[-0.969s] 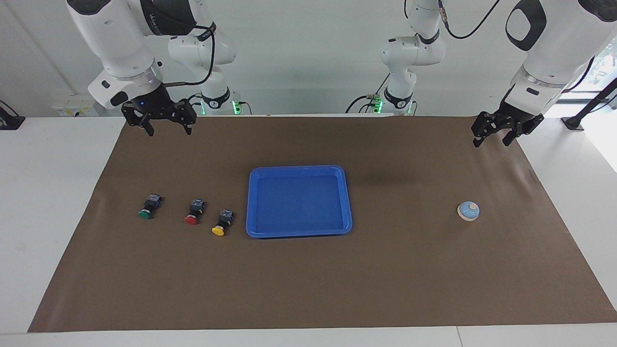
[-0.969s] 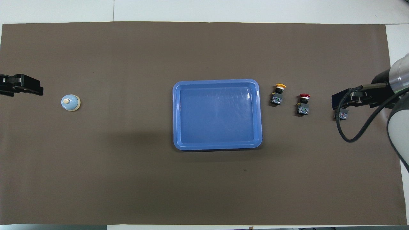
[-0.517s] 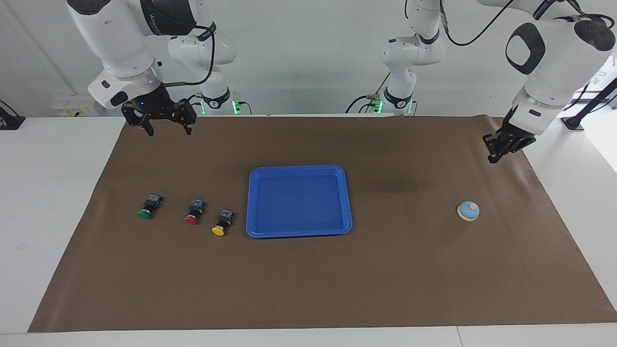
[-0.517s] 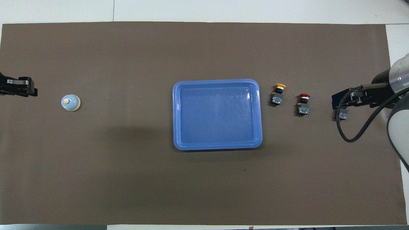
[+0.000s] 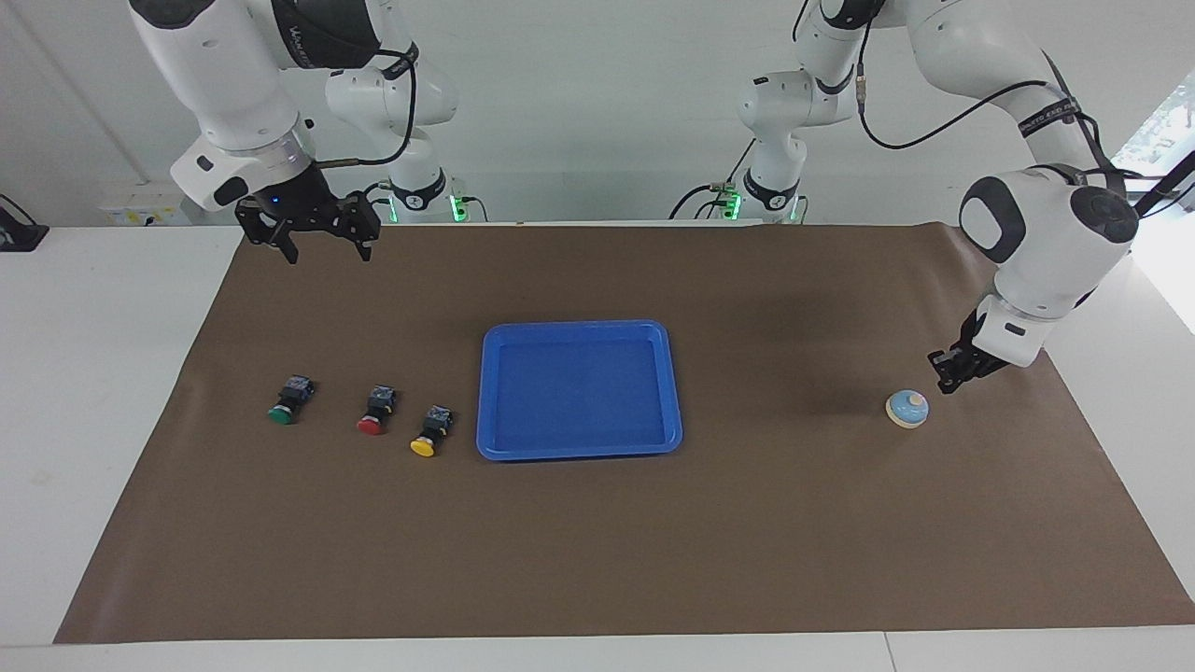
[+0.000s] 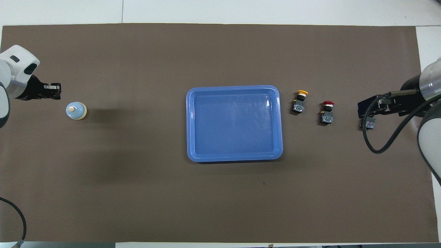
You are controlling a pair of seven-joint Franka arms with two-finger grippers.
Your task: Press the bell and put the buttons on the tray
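One green button [image 5: 289, 399] half-hidden overhead.

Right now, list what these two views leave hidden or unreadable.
- Green button: in the overhead view the right end effector covers its cap; only the rear block shows.
- Left end effector: finger state too small to tell in either view; whether it touches the bell is also unclear.
- Both arms: cut off by the side edges in the overhead view.
- Button terminals: too small to read in either view.
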